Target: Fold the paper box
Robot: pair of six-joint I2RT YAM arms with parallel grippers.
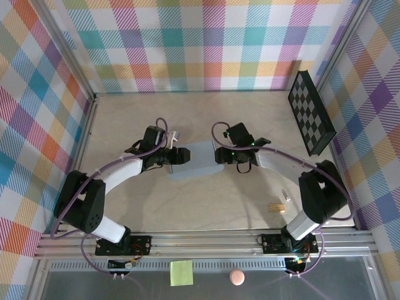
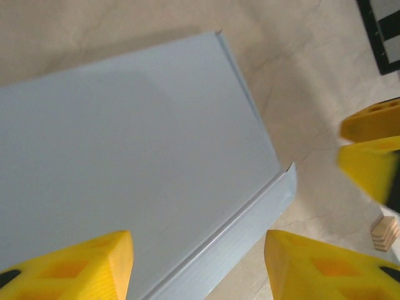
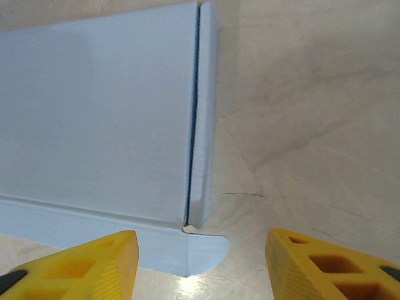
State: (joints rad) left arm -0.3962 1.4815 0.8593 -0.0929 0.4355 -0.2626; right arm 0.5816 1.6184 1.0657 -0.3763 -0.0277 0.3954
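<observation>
1. paper box [image 1: 197,162] lies flat mid-table [image 1: 206,206], between both grippers.
2. left gripper [image 2: 199,240]: jaws wide, gripping nothing, raised edge flap between them.
3. right gripper [image 3: 201,236]: jaws wide, empty, at box corner.
4. sticky note [image 1: 181,272]: too small to read.

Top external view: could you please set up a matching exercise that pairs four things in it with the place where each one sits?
Things
1. paper box
2. checkerboard panel
3. sticky note
4. wooden block

Places
A. on the table, towards its near right side
B. lying flat in the middle of the table
C. on the grey ledge at the very near edge
D. by the right wall, at the far side

Pairs: 1-B, 2-D, 3-C, 4-A
</observation>
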